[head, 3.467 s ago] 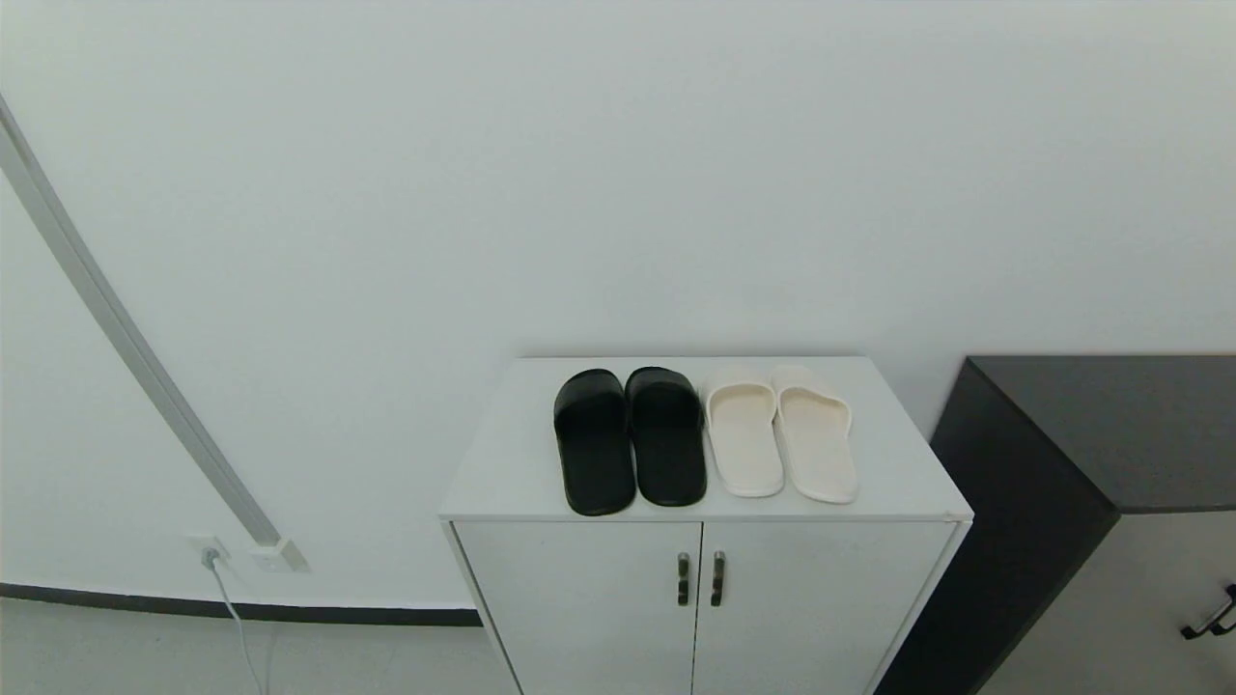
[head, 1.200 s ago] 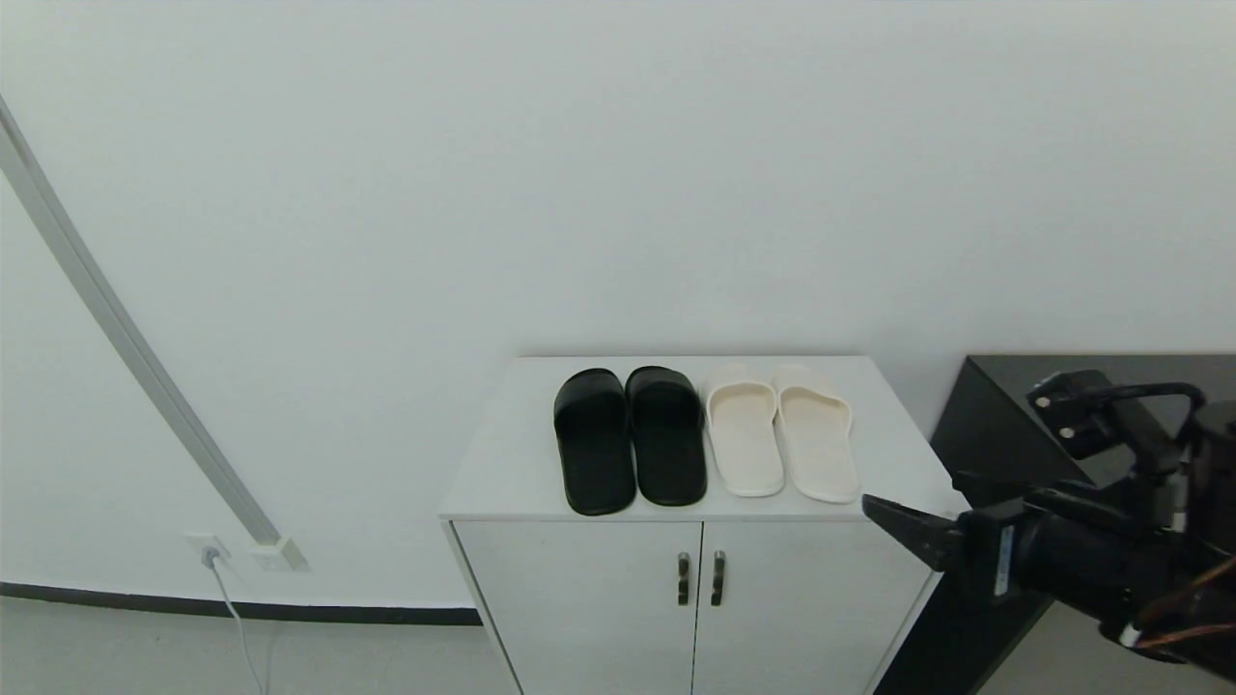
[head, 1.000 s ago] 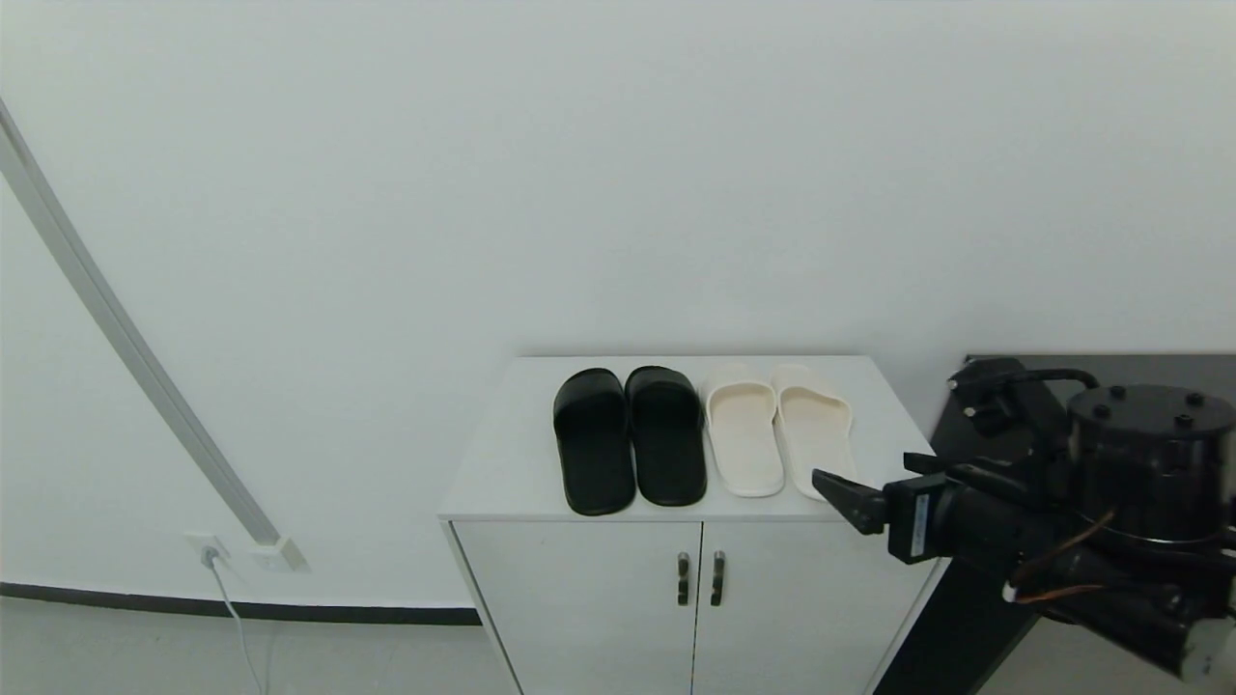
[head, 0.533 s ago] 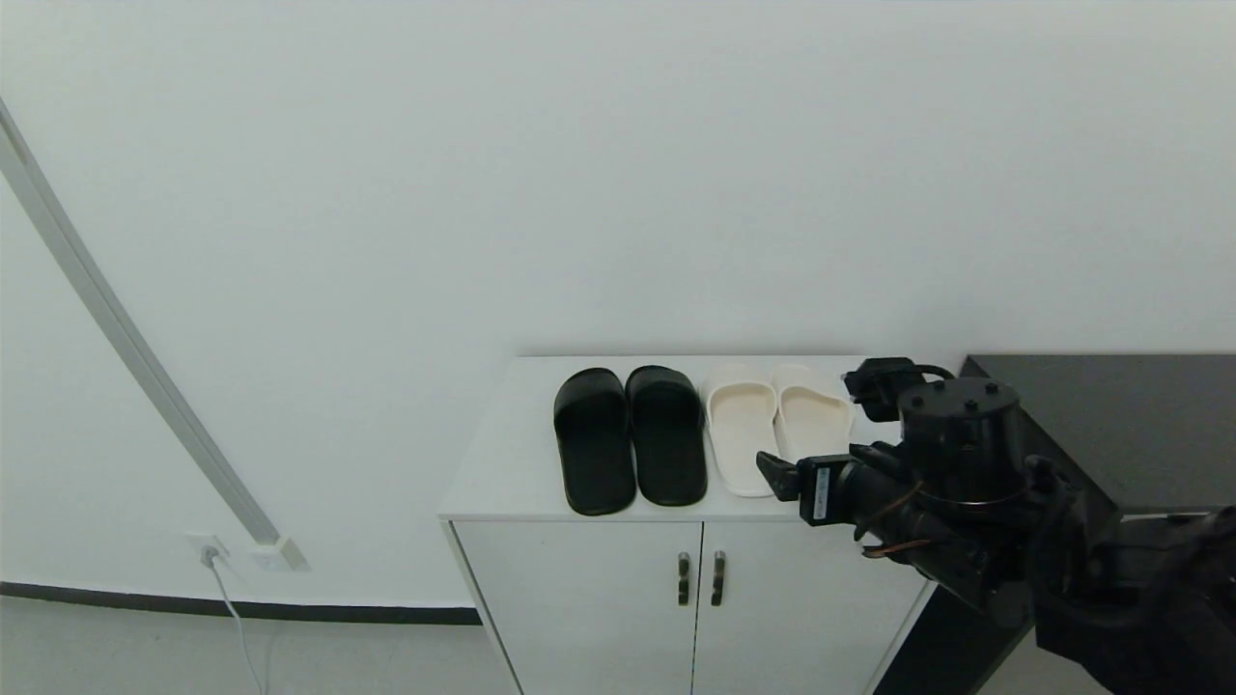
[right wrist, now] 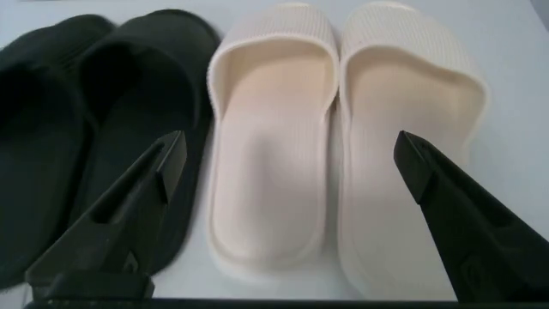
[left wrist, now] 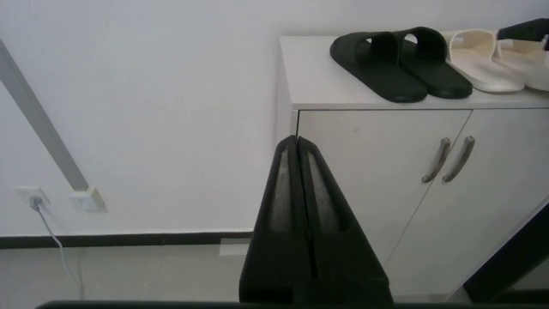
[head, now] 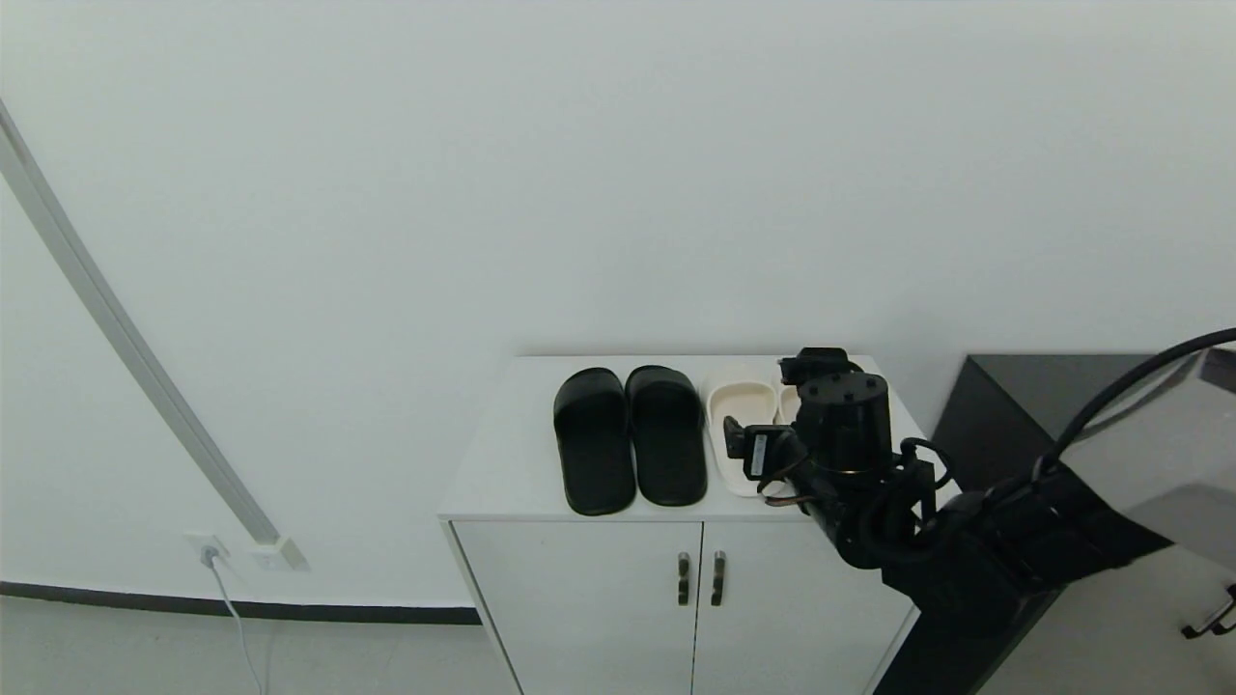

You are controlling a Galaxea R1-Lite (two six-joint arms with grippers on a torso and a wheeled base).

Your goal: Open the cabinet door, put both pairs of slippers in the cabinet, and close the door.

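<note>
Right arm (head: 966,560) has swung in above the cream slippers (head: 742,403), its tool (right wrist: 290,146) spread wide.

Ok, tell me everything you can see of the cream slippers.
The cream slippers are a matching moulded pair, foam-like, with ribbed straps and smooth footbeds. They lie flat, side by side and touching, toes toward the wall, on the white cabinet top, just right of the black slippers. The open right tool hangs over them, spread as wide as the pair; contact can't be seen.

My right hand (right wrist: 287,144) is black; I see black slippers (head: 630,439), ribbed cream slippers (right wrist: 270,163), a white cabinet (head: 579,608).
</note>
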